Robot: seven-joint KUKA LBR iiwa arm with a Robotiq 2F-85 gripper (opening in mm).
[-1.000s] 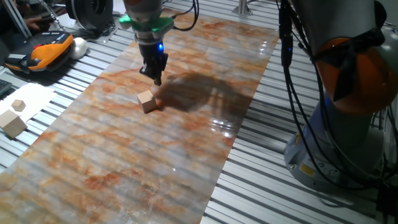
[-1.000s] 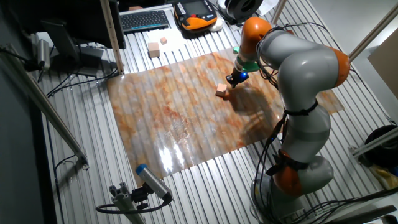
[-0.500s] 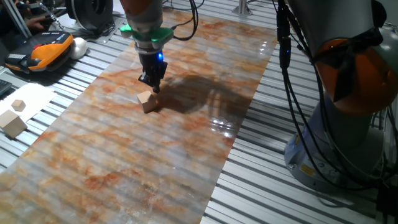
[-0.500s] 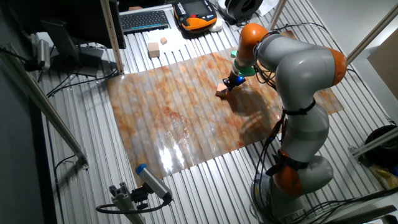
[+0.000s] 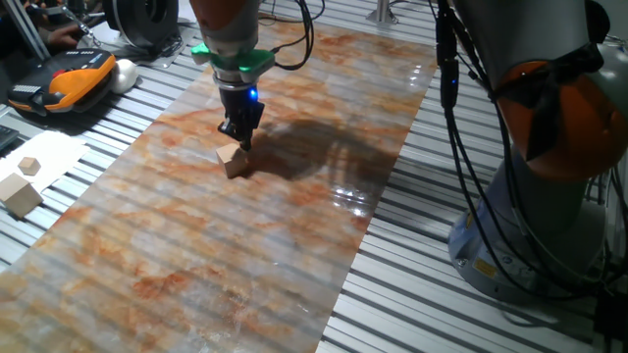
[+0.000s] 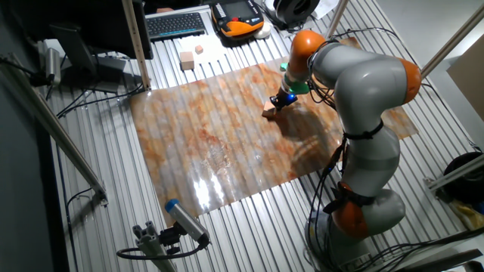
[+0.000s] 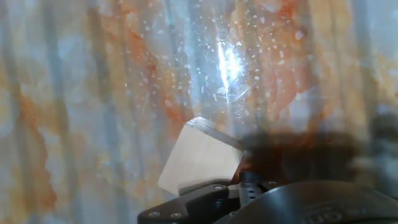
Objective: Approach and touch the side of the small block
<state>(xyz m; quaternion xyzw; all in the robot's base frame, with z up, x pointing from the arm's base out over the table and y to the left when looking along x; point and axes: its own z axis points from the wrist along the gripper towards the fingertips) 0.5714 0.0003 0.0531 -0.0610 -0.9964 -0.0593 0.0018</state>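
Observation:
The small block (image 5: 232, 162) is a light tan wooden cube lying on the orange-and-grey marbled mat (image 5: 196, 255). My gripper (image 5: 240, 140) points down right at the block's far upper edge, fingers together, and looks to be touching it. From the other fixed view the gripper (image 6: 277, 104) meets the right side of the small block (image 6: 268, 112). In the hand view the small block (image 7: 199, 158) fills the lower middle, tilted, just ahead of the gripper's dark body. Nothing is held.
A larger pale wooden block (image 5: 20, 196) and a tinier cube (image 5: 29, 166) on white paper lie off the mat at the left. An orange-black pendant (image 5: 69, 78) sits at the far left. The arm's base (image 5: 549, 196) and cables stand at the right.
The gripper has come down and forward from behind the block until its tips reach the block's edge. Over the last half second it barely moved, and the block stays about where it was.

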